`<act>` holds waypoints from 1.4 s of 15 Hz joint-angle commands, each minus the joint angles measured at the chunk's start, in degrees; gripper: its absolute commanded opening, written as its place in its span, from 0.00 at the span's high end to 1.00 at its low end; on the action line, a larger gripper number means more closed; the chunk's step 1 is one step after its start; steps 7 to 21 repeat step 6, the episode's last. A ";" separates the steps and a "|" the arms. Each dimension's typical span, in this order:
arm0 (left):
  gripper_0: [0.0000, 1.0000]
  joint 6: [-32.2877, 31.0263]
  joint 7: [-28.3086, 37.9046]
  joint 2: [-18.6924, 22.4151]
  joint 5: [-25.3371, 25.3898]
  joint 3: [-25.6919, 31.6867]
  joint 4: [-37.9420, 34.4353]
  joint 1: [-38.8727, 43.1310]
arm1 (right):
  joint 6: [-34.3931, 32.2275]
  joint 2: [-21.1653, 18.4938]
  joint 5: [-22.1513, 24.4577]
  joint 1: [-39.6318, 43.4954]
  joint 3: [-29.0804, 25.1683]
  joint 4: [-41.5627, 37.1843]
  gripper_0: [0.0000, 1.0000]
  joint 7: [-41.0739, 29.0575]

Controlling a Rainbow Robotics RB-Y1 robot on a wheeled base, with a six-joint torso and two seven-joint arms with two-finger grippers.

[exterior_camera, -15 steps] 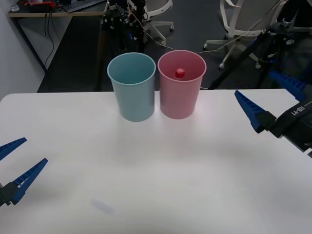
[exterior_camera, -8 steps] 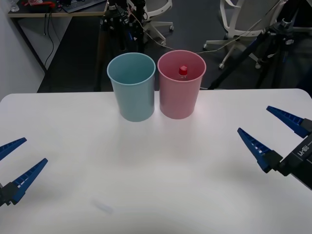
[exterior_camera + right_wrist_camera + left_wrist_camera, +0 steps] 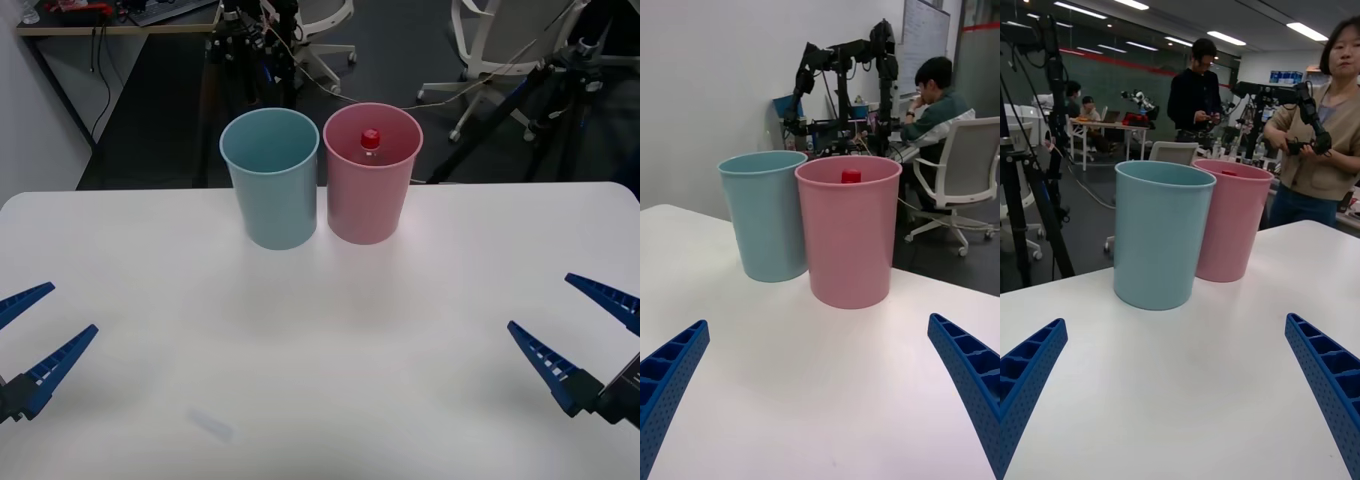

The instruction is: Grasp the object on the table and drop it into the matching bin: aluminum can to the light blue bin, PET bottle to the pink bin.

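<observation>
The PET bottle stands inside the pink bin [image 3: 368, 200]; its red cap [image 3: 370, 137] shows just below the rim, and the cap [image 3: 851, 176] also peeks over the rim in the right wrist view. Left of the pink bin, almost touching it, stands the light blue bin [image 3: 271, 190]. Both bins sit at the far middle of the white table [image 3: 320, 340]. My right gripper [image 3: 575, 335] is open and empty at the table's right front. At the left front my left gripper [image 3: 35, 335] is open and empty too.
Beyond the table's far edge are dark tripods [image 3: 560, 90], office chairs [image 3: 500, 40] and cables on a dark floor. A faint smudge [image 3: 212, 425] marks the tabletop near the front. The wide tabletop between the grippers and the bins is bare.
My right gripper has drawn back from near the pink bin toward the table's right front, staying open. The red cap inside the pink bin has shifted slightly. The left arm has not moved.
</observation>
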 commanded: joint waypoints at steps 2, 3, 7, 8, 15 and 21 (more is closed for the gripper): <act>0.00 0.00 0.00 0.00 0.00 0.00 0.00 0.00 | -0.73 0.02 -0.43 0.67 -0.93 0.44 0.00 0.00; 0.00 0.00 0.00 0.00 0.00 0.00 0.00 0.00 | -1.00 0.02 -0.43 0.67 -1.02 0.62 0.00 0.09; 0.00 0.00 0.00 0.00 0.00 0.00 0.00 0.00 | -1.26 0.02 -0.43 0.67 -1.28 0.62 0.00 0.00; 0.00 0.00 0.00 0.00 0.00 0.00 0.00 0.00 | -1.26 0.02 -0.43 0.67 -1.28 0.62 0.00 0.00; 0.00 0.00 0.00 0.00 0.00 0.00 0.00 0.00 | -1.26 0.02 -0.43 0.67 -1.28 0.62 0.00 0.00; 0.00 0.00 0.00 0.00 0.00 0.00 0.00 0.00 | -1.26 0.02 -0.43 0.67 -1.28 0.62 0.00 0.00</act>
